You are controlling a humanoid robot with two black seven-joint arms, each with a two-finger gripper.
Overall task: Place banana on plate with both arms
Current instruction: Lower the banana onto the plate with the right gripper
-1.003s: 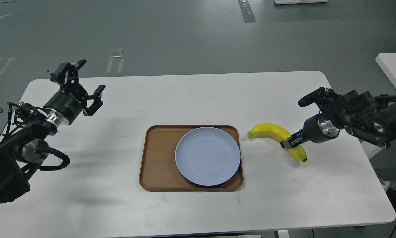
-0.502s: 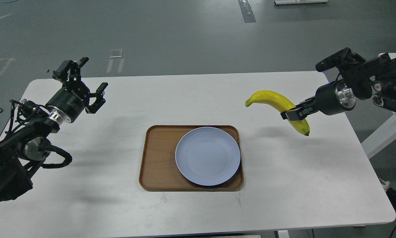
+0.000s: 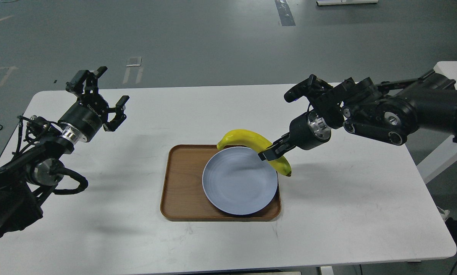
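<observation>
Yellow banana (image 3: 251,140) pinched in right gripper (image 3: 271,151) above plate's (image 3: 236,183) rim; left gripper (image 3: 108,97) spread.

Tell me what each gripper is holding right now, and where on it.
The right gripper holds the banana, clamped nearer its dark-tipped end. The left gripper is open and holds nothing.

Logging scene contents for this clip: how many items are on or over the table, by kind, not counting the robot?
Banana: 1, held in the right arm's jaws above the plate's far edge
Plate: 1, pale blue, sitting in the tray
Tray: 1, brown wood
Total: 3
</observation>
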